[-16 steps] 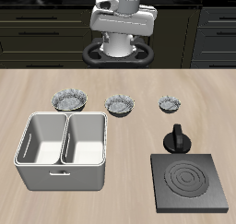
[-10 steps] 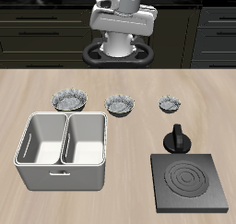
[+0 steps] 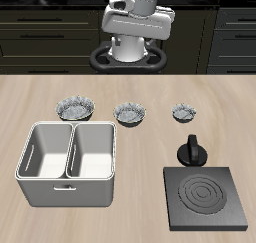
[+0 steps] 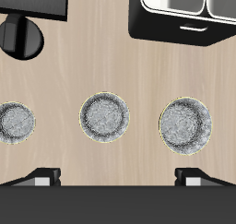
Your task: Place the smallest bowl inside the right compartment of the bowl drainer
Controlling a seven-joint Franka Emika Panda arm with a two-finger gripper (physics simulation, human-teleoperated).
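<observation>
The smallest bowl (image 3: 183, 112) (image 4: 17, 123), a tiny grey marbled dish, sits at the end of a row of three, on the side nearest the black knob. The bowl drainer (image 3: 68, 190) (image 4: 175, 25) is a light grey tub with two wells, nearer the table's front edge. Its right compartment (image 3: 93, 152) is empty. My gripper (image 4: 118, 180) hangs high above the row, roughly over the mid-sized bowl (image 4: 107, 117). It is open, its fingertips (image 4: 41, 179) are wide apart, and it holds nothing. My arm (image 3: 135, 27) stands at the table's back.
The mid-sized bowl (image 3: 130, 113) and the largest bowl (image 3: 75, 109) (image 4: 187, 124) share the row. A black stove plate (image 3: 208, 199) lies near the front edge, with a black knob (image 3: 192, 150) (image 4: 20, 36) behind it.
My arm has shifted very slightly sideways at the table's back. The bowls and the drainer have not moved.
</observation>
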